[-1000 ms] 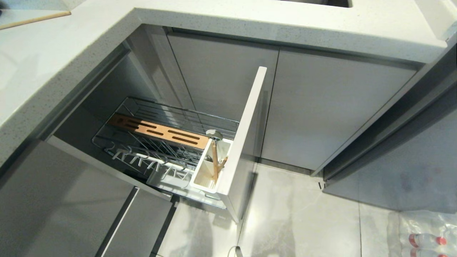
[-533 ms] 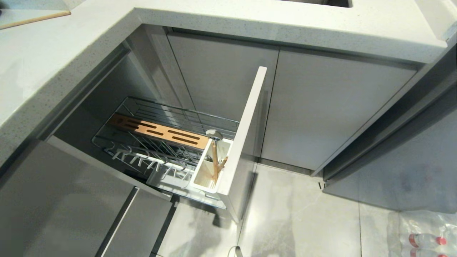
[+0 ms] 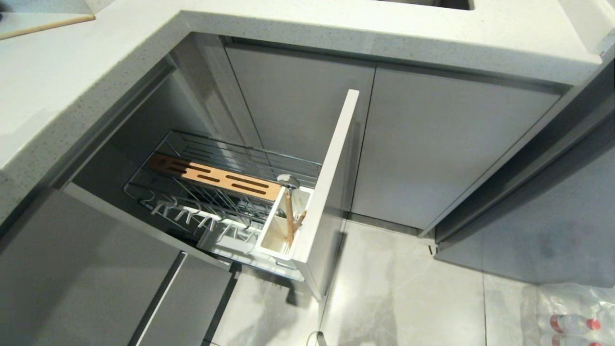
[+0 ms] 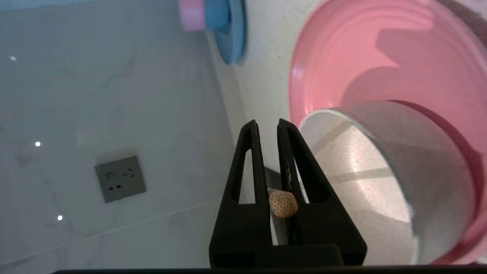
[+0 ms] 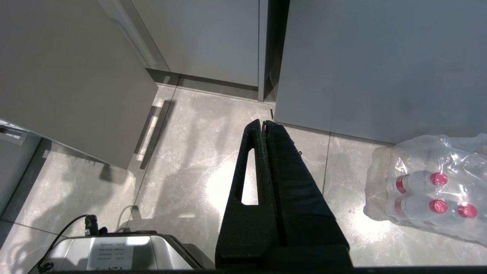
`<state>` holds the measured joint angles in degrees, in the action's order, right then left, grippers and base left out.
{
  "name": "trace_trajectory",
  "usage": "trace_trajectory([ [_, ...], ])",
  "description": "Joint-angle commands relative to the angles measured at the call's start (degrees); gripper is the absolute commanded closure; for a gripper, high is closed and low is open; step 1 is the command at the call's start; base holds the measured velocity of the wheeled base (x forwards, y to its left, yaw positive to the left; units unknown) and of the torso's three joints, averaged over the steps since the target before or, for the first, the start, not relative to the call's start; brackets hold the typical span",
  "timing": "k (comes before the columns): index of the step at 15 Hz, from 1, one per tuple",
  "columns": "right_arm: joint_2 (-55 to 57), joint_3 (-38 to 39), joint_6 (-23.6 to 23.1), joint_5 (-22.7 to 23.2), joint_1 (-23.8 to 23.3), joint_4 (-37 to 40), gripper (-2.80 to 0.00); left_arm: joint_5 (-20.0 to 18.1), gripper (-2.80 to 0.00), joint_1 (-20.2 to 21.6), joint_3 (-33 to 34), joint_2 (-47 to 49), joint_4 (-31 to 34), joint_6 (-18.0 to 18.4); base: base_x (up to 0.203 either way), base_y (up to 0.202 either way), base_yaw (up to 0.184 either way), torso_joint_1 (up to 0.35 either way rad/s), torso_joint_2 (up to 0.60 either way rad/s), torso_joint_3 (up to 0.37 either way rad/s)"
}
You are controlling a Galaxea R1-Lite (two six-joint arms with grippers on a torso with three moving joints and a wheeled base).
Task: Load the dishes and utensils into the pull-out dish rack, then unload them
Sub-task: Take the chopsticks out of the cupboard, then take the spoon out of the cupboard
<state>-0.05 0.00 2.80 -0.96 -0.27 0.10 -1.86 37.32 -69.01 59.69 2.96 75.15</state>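
The pull-out dish rack (image 3: 226,192) is standing drawn out from under the countertop (image 3: 336,33), its narrow pale front panel (image 3: 331,182) facing the floor tiles. Inside the chrome basket a brown slotted wooden strip (image 3: 216,179) is lying along the middle, and the white utensil cup (image 3: 276,235) is sitting just behind the front panel. The light-wood chopsticks (image 3: 289,218) are standing in that cup, and the metal spoon (image 3: 288,181) is showing its bowl end at the cup's far edge. The plate prongs are holding nothing.

Neither arm is showing in the head view. The left gripper (image 4: 267,127) is hovering up at the counter with its jaws nearly clenched, a thin gap between the tips and a small tan object grasped. Just beside one jaw tip the small white bowl (image 4: 380,179) is sitting on the large pink plate (image 4: 380,57); whether the tip is touching the bowl's rim cannot be told. Farther beyond the tips, a blue plate (image 4: 234,34) with stacked blue and pink bowls (image 4: 201,15) is resting near the marble wall, which is carrying a grey socket (image 4: 120,179).

The right gripper (image 5: 264,123) is hanging parked over the floor, jaws clenched and empty, with a shrink-wrapped pack of water bottles (image 5: 430,186) off to one side of them.
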Motion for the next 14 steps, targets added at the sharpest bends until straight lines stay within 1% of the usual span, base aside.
trace_trajectory([
  [1, 0.0, 0.1, 0.0, 0.0, 0.0, 0.0, 0.00, -0.1, 0.00, -0.1, -0.2, 0.5, 0.6, 0.4, 0.000, 0.000, 0.000, 0.000, 0.00, 0.000],
  [3, 0.0, 0.1, 0.0, 0.0, 0.0, 0.0, 0.00, -1.4, 0.00, -0.3, -0.2, 0.9, 0.6, 0.3, 0.000, 0.000, 0.000, 0.000, 0.00, 0.000],
  [5, 0.0, 0.1, 0.0, 0.0, 0.0, 0.0, 0.00, -1.7, 0.00, -0.5, -0.7, 1.7, 0.7, 0.3, 0.000, 0.000, 0.000, 0.000, 0.00, 0.000],
  [9, 0.0, 0.1, 0.0, 0.0, 0.0, 0.0, 0.00, -1.7, 0.00, -0.7, -1.7, 4.4, 0.7, 0.3, 0.000, 0.000, 0.000, 0.000, 0.00, 0.000],
  [11, 0.0, 0.1, 0.0, 0.0, 0.0, 0.0, 0.00, -1.7, 0.00, -0.9, -3.4, 5.8, 1.0, 0.3, 0.000, 0.000, 0.000, 0.000, 0.00, 0.000],
  [14, 0.0, 0.1, 0.0, 0.0, 0.0, 0.0, 0.00, -1.7, 0.00, -2.4, -4.6, 6.8, 2.3, 0.3, 0.000, 0.000, 0.000, 0.000, 0.00, 0.000],
])
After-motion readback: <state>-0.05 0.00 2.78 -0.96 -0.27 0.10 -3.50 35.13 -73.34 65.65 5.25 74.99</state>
